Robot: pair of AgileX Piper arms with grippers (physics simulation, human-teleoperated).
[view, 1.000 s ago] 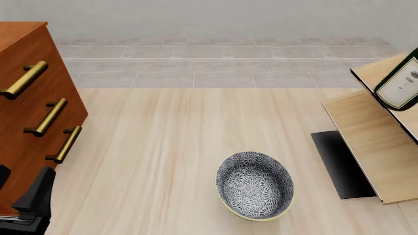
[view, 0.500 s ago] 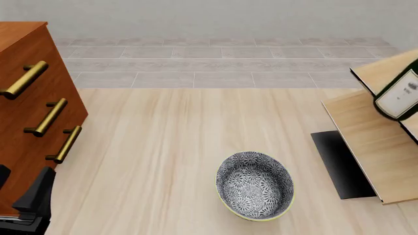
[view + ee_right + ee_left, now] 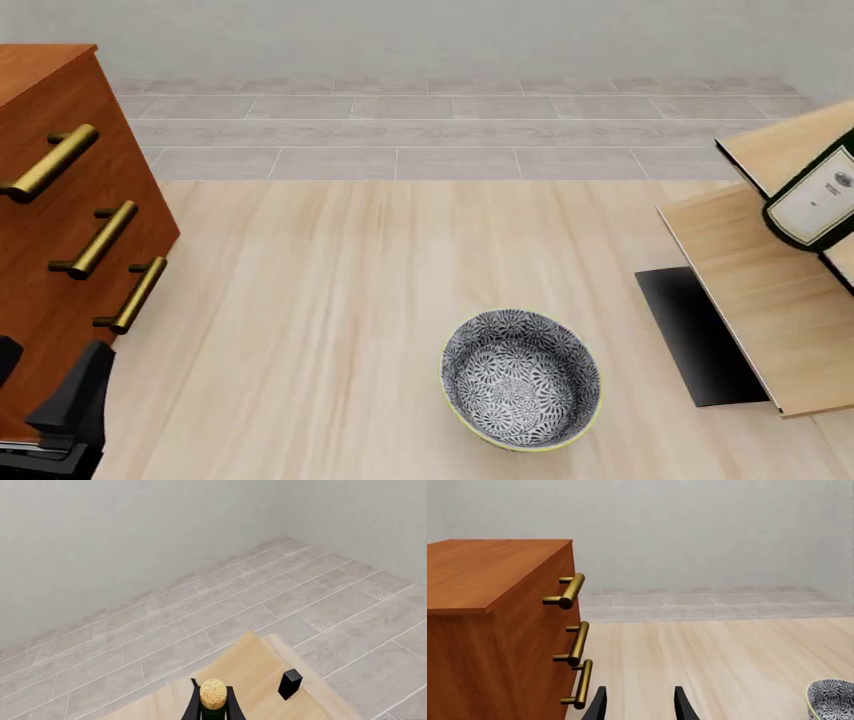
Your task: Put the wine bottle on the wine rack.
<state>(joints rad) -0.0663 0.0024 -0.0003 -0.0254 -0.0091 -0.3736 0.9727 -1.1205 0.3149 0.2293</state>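
Note:
The wine bottle [image 3: 817, 205], dark green with a white label, lies slanted against the pale-wood boards of the wine rack [image 3: 754, 285] at the right edge of the front view, partly cut off. In the right wrist view its tan cork [image 3: 213, 694] shows over the rack board [image 3: 257, 672]. My right gripper [image 3: 241, 682] has its fingers closed on the bottle's neck, one on each side; it is out of the front view. My left gripper [image 3: 640, 707] is open and empty, low beside the cabinet [image 3: 60, 410].
A reddish-brown drawer cabinet [image 3: 67, 230] with brass handles stands at the left, also in the left wrist view [image 3: 494, 630]. A patterned bowl [image 3: 521, 378] sits in the front middle. The rack's black base plate [image 3: 694, 335] lies at the right.
The bottle has sunk lower onto the rack boards and shifted slightly right. The left arm has not moved.

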